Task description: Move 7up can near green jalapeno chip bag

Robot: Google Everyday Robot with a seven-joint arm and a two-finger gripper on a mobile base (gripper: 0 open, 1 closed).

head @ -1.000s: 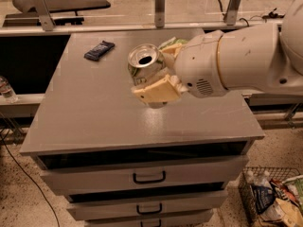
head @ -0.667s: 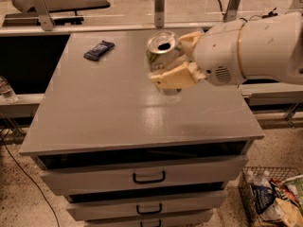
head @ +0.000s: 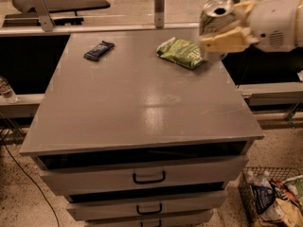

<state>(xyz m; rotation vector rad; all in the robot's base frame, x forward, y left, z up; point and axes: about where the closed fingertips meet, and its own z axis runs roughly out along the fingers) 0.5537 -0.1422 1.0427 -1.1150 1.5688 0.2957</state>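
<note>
The 7up can (head: 215,19) is white and green with a silver top, held tilted in the air above the table's far right corner. My gripper (head: 226,26) is shut on the 7up can, its tan fingers (head: 222,40) on either side of it. The green jalapeno chip bag (head: 182,53) lies flat on the grey cabinet top (head: 137,98), just left of and below the can. The can hangs right beside the bag's right end, not touching the table.
A dark blue wrapped snack bar (head: 99,50) lies at the far left of the top. Drawers (head: 149,176) face the front. A wire basket with litter (head: 274,195) stands on the floor at lower right. A rail (head: 94,28) runs behind the cabinet.
My gripper has carried the can up and to the right, from over the table's middle to the far right corner. The chip bag, hidden by the arm before, now shows.
</note>
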